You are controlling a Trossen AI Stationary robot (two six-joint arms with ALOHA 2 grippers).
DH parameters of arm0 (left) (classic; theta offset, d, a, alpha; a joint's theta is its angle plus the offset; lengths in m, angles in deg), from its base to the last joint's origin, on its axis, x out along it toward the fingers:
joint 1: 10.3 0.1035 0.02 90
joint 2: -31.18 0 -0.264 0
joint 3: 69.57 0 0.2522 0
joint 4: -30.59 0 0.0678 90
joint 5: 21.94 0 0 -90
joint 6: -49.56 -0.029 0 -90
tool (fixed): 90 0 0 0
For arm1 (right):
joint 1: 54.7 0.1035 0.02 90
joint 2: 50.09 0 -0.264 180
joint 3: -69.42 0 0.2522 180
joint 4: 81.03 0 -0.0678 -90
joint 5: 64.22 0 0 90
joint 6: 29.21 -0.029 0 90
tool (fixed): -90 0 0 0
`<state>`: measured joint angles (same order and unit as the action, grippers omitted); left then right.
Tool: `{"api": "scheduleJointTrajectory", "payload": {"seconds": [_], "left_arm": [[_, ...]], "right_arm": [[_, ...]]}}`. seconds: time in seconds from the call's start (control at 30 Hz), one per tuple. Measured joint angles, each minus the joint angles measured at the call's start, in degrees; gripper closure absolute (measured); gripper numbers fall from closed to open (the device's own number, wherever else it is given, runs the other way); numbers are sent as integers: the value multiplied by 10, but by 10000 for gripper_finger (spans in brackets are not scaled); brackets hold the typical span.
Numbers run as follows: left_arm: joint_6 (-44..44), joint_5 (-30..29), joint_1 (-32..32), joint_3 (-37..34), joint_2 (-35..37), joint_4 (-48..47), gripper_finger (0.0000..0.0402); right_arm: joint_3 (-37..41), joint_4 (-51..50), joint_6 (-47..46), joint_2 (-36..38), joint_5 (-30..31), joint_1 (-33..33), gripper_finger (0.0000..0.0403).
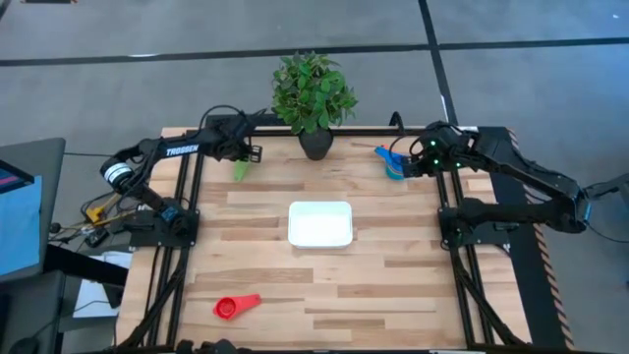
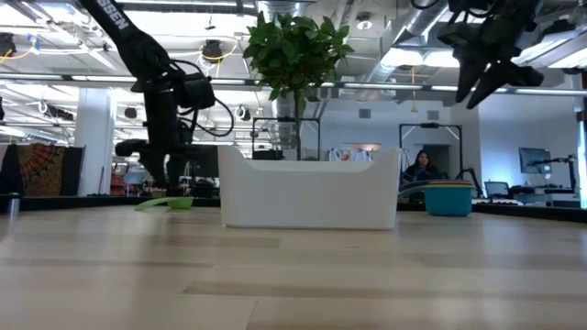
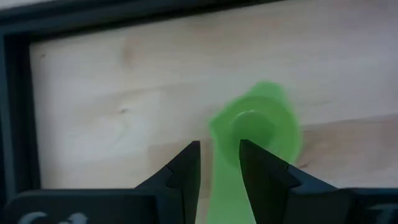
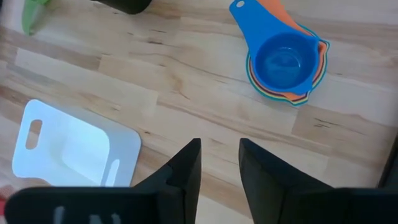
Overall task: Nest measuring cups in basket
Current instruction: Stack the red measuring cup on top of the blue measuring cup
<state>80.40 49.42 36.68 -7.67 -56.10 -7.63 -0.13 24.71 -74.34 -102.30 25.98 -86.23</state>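
Lying flat on the wood near the table's far left edge, the green cup has its handle running between the fingers of the left gripper, while its bowl sits just beyond the fingertips. In the left wrist view the handle fills the gap, yet the fingers stand apart on either side of it, and I cannot tell whether they touch the plastic; the jaws read as open, straddling rather than clamping. The cup's long axis points along the gripper's own forward line, so a squeeze on the handle looks like the step this arm is lined up for.

Across the table, a nested stack with a blue cup on top rests near the far right edge. The right gripper hangs above the table, with the stack ahead of it and untouched. Its jaws are parted with nothing between them.

The basket stands at the table's middle, between the two arms, and no cup shows inside it. A red cup lies alone near the front left, well apart from both grippers. The potted plant sits at the far edge.
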Motion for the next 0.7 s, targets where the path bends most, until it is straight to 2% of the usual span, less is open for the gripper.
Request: {"api": "scheduleJointTrajectory", "payload": {"seconds": [0.17, 0.53, 0.7], "left_arm": [[13, 7, 1, -15, -4, 8, 301], [-14, 32, 1, -15, -63, 50, 302], [-61, 54, -5, -15, -61, 36, 341]], "right_arm": [[0, -3, 5, 0, 1, 0, 275], [0, -4, 6, 0, 2, 0, 278], [0, -4, 2, 0, 0, 0, 280]]}}
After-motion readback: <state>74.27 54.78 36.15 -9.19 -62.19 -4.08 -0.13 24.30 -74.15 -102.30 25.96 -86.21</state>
